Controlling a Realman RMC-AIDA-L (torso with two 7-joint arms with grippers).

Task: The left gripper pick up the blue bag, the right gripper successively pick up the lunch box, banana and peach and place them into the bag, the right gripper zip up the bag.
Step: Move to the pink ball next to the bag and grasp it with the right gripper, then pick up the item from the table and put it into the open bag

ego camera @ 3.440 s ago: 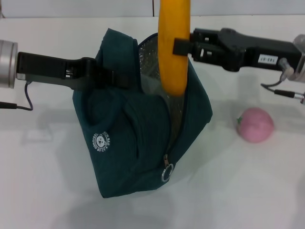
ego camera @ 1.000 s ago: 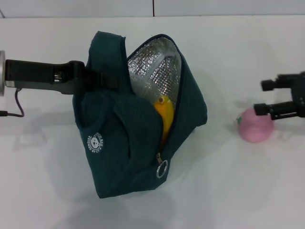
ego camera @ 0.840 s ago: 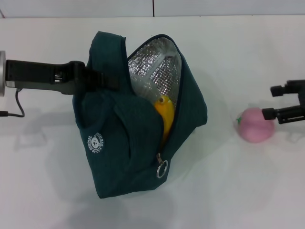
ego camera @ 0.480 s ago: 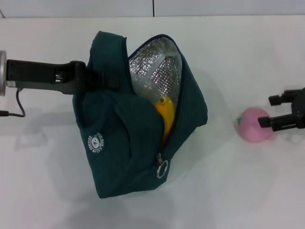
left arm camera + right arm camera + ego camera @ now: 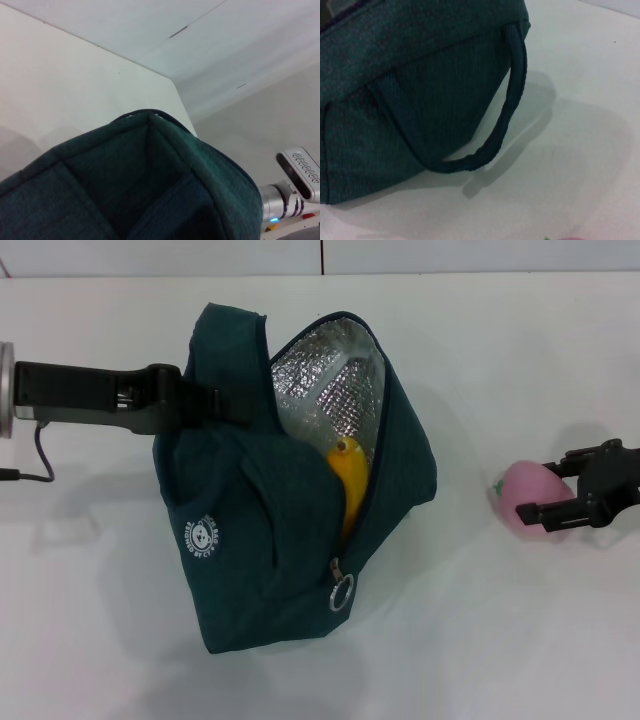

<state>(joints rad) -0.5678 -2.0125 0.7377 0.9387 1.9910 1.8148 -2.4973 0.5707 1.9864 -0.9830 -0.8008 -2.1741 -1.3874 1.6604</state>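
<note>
Two grippers frame my view: the left gripper (image 5: 235, 406), jaws clamped on the blue bag (image 5: 270, 540), holds its foil-lined mouth open, the banana (image 5: 350, 480) inside; the right gripper (image 5: 548, 487), jaws apart, straddles the peach (image 5: 515, 490) on the table (image 5: 500, 640), well apart from the bag.

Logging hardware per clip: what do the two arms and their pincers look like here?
The left pincer is matte black and boxy, on a black housing that ends in a silver metal cylinder at the wrist, with a thin dark cable looping below it. The right pincer is also black, with two slim straight fingers on a blocky black body. No markings are legible on either.
</note>
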